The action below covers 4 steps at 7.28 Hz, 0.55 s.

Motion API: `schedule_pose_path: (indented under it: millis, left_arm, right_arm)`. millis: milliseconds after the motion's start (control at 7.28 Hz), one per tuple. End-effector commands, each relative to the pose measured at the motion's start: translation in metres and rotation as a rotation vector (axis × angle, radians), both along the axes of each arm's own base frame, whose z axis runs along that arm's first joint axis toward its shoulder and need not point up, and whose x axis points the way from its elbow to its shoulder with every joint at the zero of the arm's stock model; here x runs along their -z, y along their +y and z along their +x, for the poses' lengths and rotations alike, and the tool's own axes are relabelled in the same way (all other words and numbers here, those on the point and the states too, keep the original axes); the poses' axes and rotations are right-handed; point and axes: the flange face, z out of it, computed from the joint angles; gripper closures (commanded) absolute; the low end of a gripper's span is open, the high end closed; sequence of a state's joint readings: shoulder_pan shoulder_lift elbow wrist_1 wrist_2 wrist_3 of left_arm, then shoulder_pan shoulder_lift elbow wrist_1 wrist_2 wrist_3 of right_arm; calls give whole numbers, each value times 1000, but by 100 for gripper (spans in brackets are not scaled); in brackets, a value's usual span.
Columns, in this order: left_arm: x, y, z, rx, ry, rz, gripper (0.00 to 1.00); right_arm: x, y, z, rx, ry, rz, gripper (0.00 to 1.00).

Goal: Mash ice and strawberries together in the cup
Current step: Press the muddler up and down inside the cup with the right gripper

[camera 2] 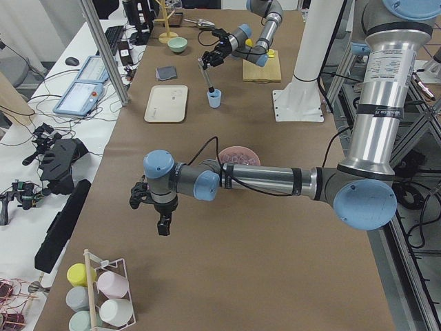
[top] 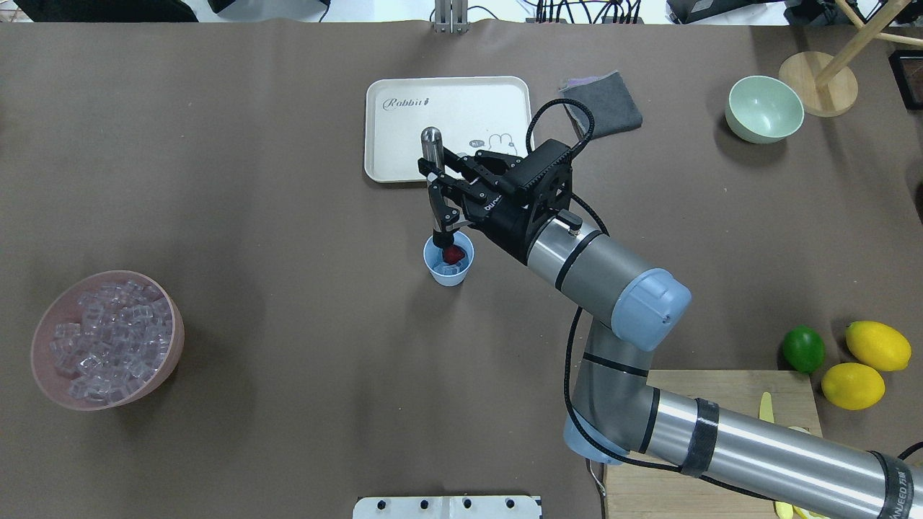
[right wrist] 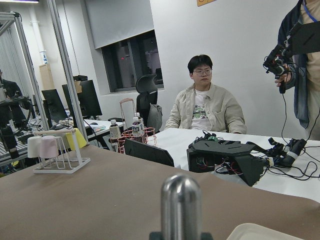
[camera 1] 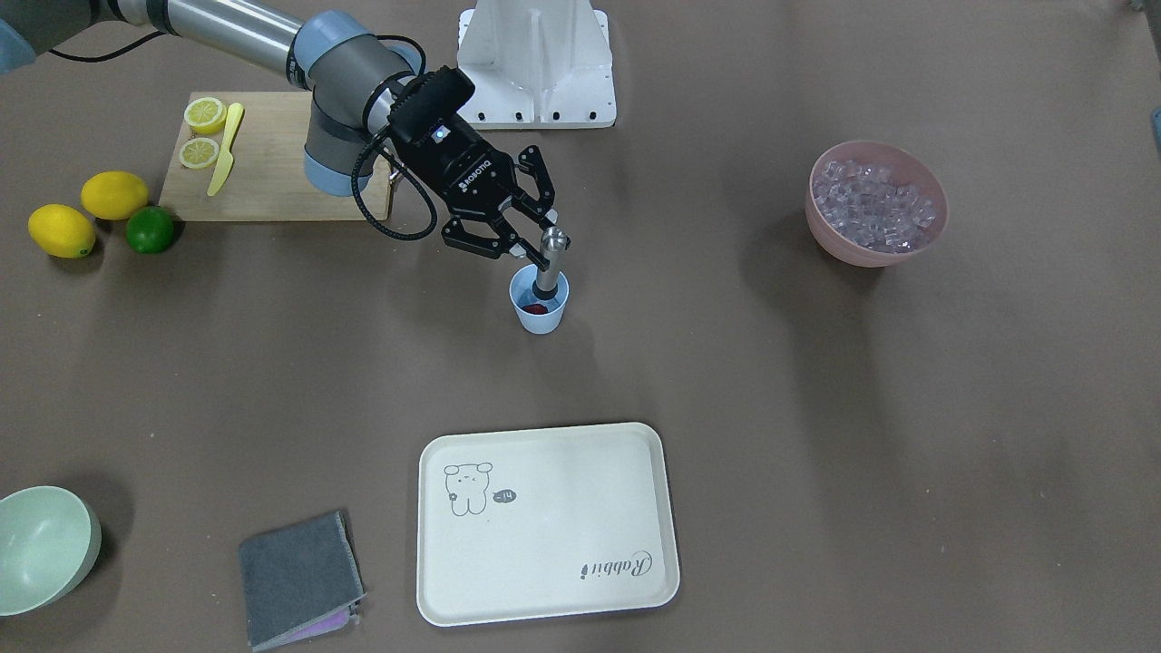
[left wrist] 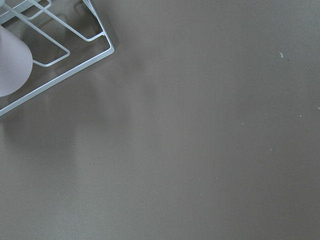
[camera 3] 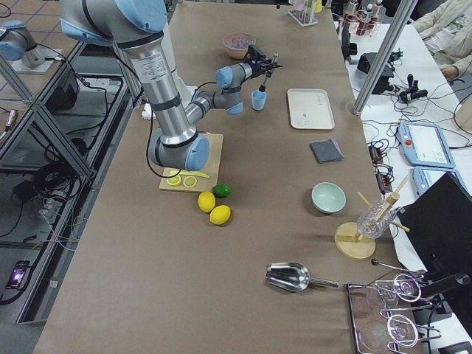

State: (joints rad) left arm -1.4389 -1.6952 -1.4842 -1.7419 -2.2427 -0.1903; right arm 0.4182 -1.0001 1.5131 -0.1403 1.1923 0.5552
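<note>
The light blue cup [camera 1: 541, 316] [top: 449, 274] stands mid-table with a red strawberry [top: 453, 254] [camera 1: 535, 308] and a little clear ice [top: 448, 270] inside. A metal muddler [camera 1: 550, 263] [top: 431, 155] stands upright in the cup, and my right gripper [camera 1: 544, 238] [top: 437, 194] is shut on its shaft. More ice [camera 1: 873, 204] [top: 108, 339] fills a pink bowl. My left gripper [camera 2: 157, 210] hangs over bare table far from the cup, seen only in the left side view, so I cannot tell its state.
A cream tray [camera 1: 544, 526] lies near the cup, with a grey cloth [camera 1: 295, 576] and a pale green bowl [camera 1: 45, 544] beyond. A cutting board [camera 1: 272, 154] carries lemon halves and a yellow knife; lemons and a lime [camera 1: 150, 229] lie beside it. A wire cup rack [left wrist: 75, 45] is by the left gripper.
</note>
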Motion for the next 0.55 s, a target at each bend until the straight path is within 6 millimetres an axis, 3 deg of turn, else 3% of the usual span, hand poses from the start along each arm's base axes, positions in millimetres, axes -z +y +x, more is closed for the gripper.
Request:
schedule_pose_path:
  millis: [0,412]
  left_arm:
    - [0,0,0,0,0,1,2]
    - [-1,0,2,-3,0,0,2]
  right_arm:
    - [-5,6,-6,12,11,-3,100]
    - [-22,4,-20,2,41,-26,100]
